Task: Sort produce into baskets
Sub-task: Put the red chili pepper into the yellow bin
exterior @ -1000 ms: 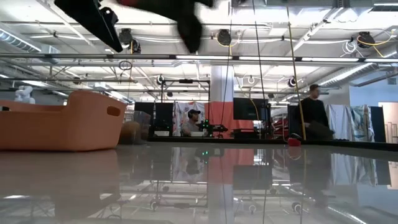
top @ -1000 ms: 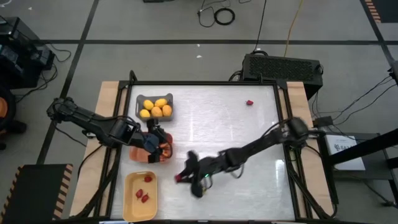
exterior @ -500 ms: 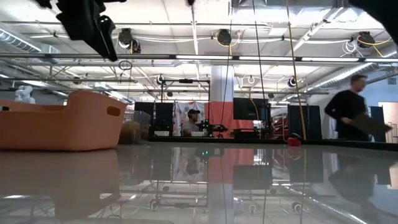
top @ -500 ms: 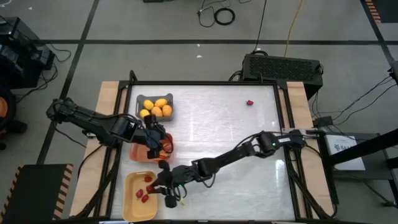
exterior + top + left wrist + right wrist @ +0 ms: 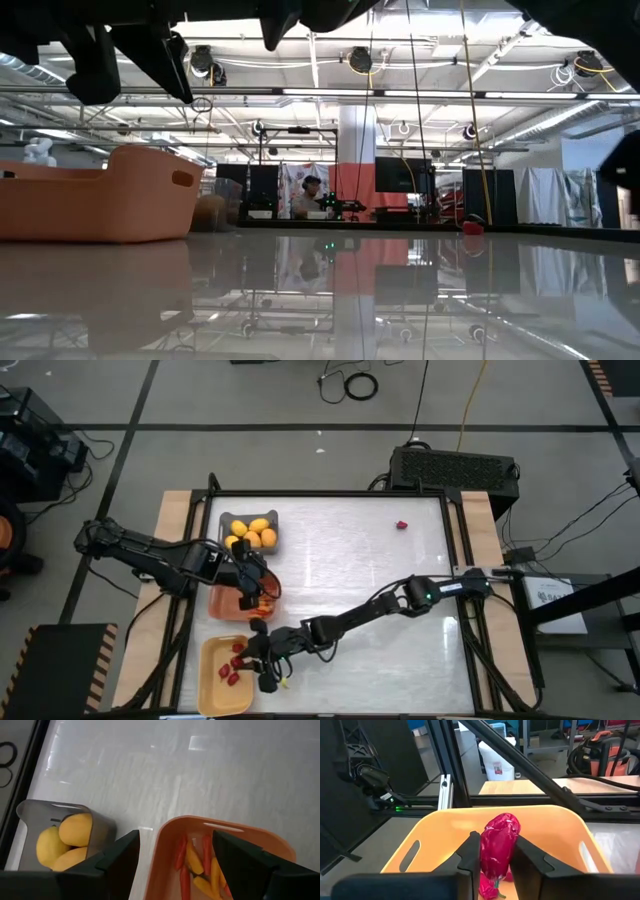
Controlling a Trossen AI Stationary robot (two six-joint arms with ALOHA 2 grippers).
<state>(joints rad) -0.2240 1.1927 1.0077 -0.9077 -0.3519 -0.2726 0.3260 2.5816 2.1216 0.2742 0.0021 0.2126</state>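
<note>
right gripper (image 5: 495, 851) clenched on strawberry (image 5: 498, 843), long axis upright between jaws | yellow bin (image 5: 555, 827) directly below and beyond jaws, right arm nearer | left gripper (image 5: 175, 855) released, orange bin (image 5: 165, 837) beneath | grey bin (image 5: 102, 822) beside it

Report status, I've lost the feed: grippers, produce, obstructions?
Right gripper shut on strawberry over yellow basket. Left gripper open above orange basket. Nothing obstructing.

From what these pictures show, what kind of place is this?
Probably a robotics lab in a big open workshop hall: a white table with two robot arms, exposed ceiling pipes, and a person at a workstation in the background.
</note>
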